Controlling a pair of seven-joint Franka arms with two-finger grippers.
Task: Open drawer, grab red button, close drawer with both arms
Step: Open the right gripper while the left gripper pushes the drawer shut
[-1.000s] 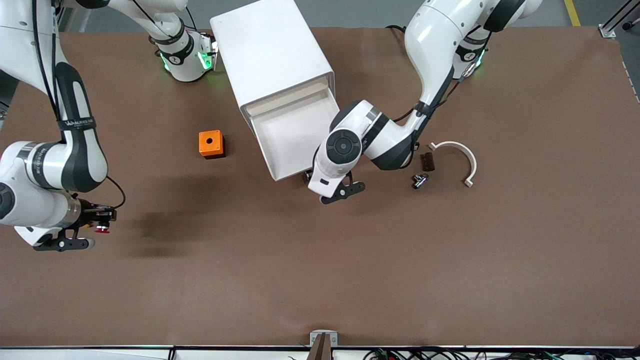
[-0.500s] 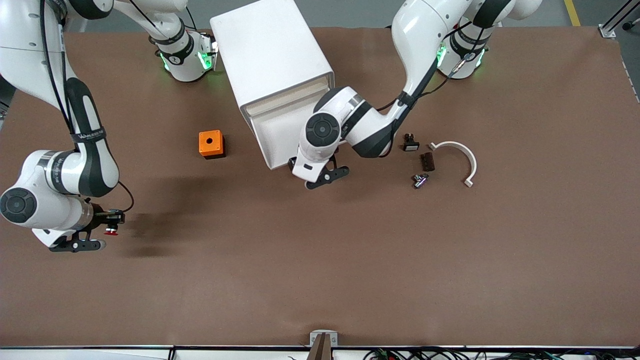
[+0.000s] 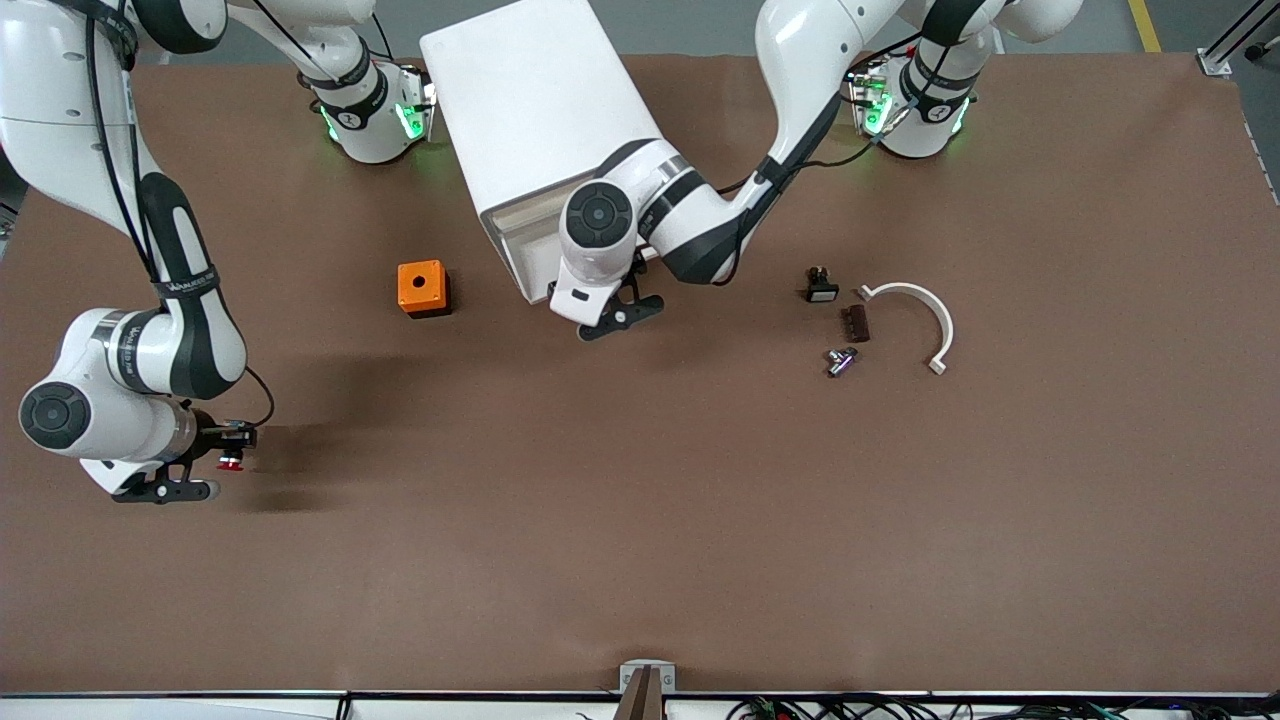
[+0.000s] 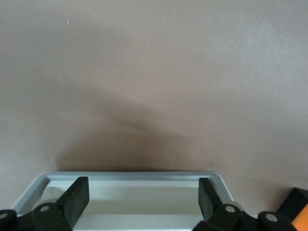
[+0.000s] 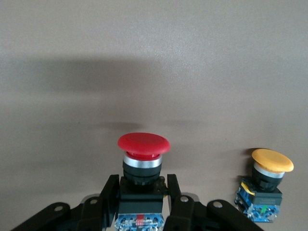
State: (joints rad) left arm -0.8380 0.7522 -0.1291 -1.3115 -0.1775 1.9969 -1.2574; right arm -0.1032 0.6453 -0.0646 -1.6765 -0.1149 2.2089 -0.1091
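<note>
mostly bare brown table (image 3: pixel 700 520); grey floor (image 3: pixel 720 25) along table's edge.

Red-capped button (image 5: pixel 143 159), yellow-capped button (image 5: pixel 266 185), orange box (image 3: pixel 421 287), white cabinet (image 3: pixel 530 100), seemingly plain brown table (image 3: pixel 700 500).

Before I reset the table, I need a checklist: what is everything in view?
cabinet: one, white, near the arm bases
drawer: one, white, cabinet's top, slightly out
button: one, red cap, held over table
yellow-capped button: one, on table
orange box: one, beside cabinet, toward right arm's end
curved piece: one, white, toward left arm's end
black part, brown part, metal part: one each, beside curved piece
left end effector: open, at drawer front
right end effector: shut on button
</note>
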